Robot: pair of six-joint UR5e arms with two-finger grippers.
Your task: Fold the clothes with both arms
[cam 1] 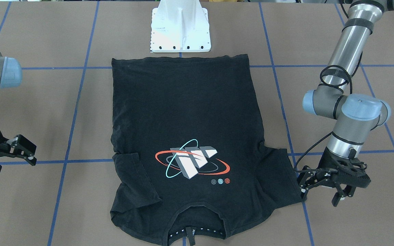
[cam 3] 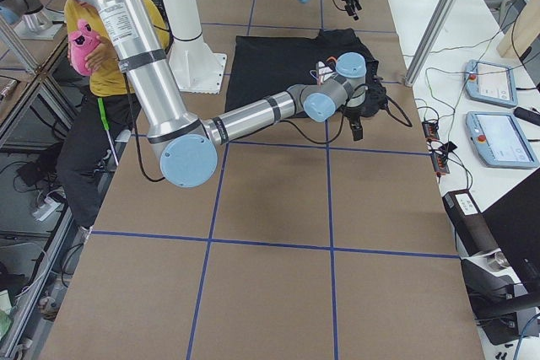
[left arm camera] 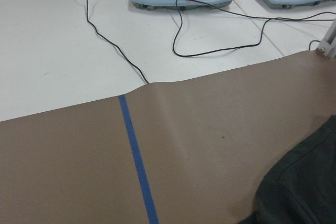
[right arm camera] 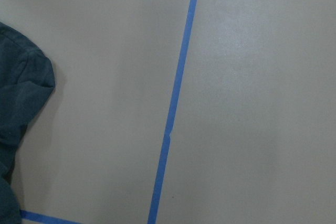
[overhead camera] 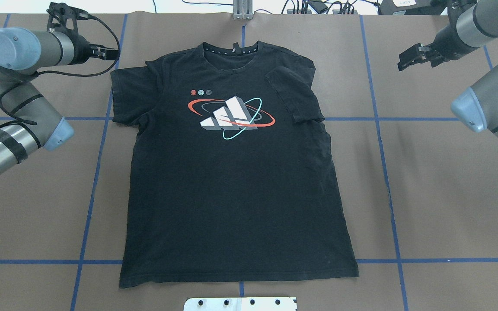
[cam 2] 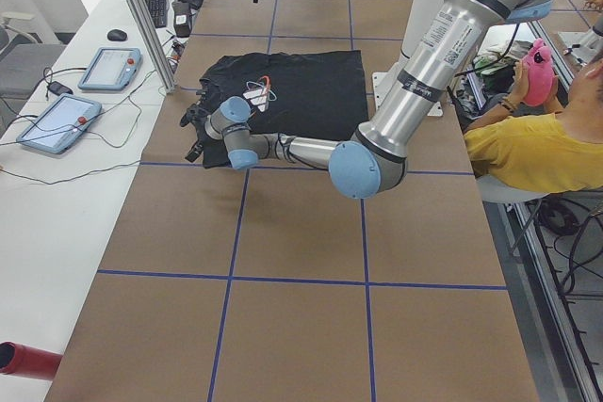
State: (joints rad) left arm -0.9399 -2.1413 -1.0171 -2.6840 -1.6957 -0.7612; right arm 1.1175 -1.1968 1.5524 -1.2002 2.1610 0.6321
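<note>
Seen from overhead, the T-shirt lies flat on the bench, graphic up, with its long axis running 12 to 6 and the collar at 12. The left tool, jaws apart and empty, sits just beside the spread sleeve at 10 o'clock. The right tool, also apart, hangs well off at 2, beyond the folded-in sleeve. Bare bench flanks both sides.

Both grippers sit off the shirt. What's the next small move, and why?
Probably ease the open left gripper inward onto the outspread sleeve beside it and pinch: the other sleeve already lies folded onto the T-shirt, this one doesn't.
</note>
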